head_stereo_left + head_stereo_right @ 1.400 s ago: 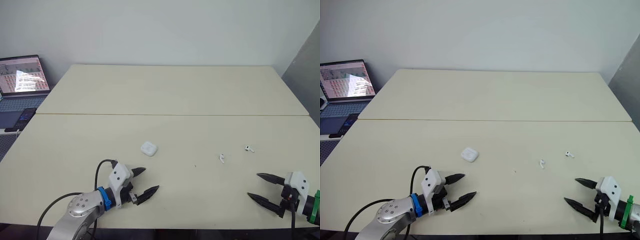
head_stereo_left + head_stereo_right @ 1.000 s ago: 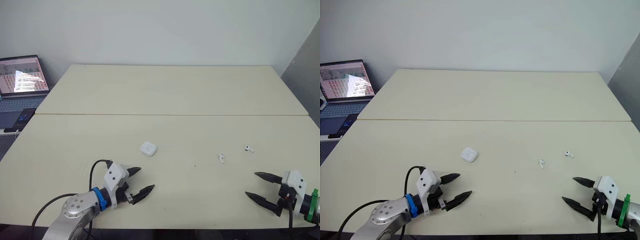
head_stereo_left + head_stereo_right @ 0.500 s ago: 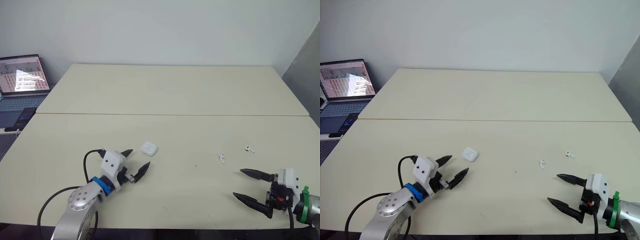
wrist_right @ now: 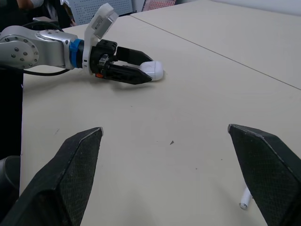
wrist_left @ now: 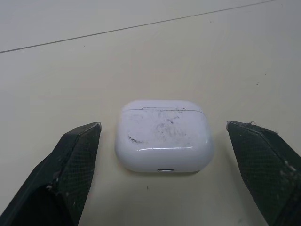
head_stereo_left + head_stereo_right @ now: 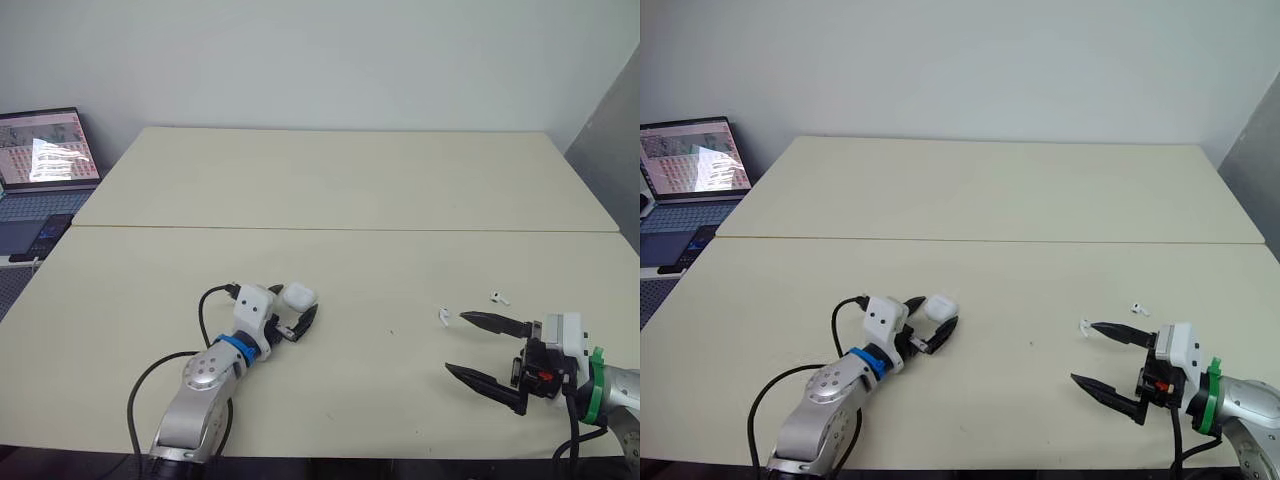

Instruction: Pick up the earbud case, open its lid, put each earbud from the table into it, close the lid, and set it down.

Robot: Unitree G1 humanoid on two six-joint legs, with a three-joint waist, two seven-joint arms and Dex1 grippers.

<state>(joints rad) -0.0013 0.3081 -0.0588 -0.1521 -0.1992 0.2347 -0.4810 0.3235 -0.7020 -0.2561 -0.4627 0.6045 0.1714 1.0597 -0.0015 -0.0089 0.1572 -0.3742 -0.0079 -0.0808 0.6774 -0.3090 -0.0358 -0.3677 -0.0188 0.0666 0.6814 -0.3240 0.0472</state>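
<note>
Left pincer (image 5: pixel 162 126) moves in, now spread either side of earbud case (image 6: pixel 298 294) (lid shut, not gripped); right pincer (image 6: pixel 456 342) spread beside nearest earbud (image 6: pixel 443 316). We've completed nothing yet.

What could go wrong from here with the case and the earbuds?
The earbud case lies flat between the open fingers of the left tool, not yet gripped. Its rounded, glossy sides may let it squirt out or slide across the table as they close. One fingertip of the open right tool appears very close to the nearer earbud, so a small move might flick it away.
</note>
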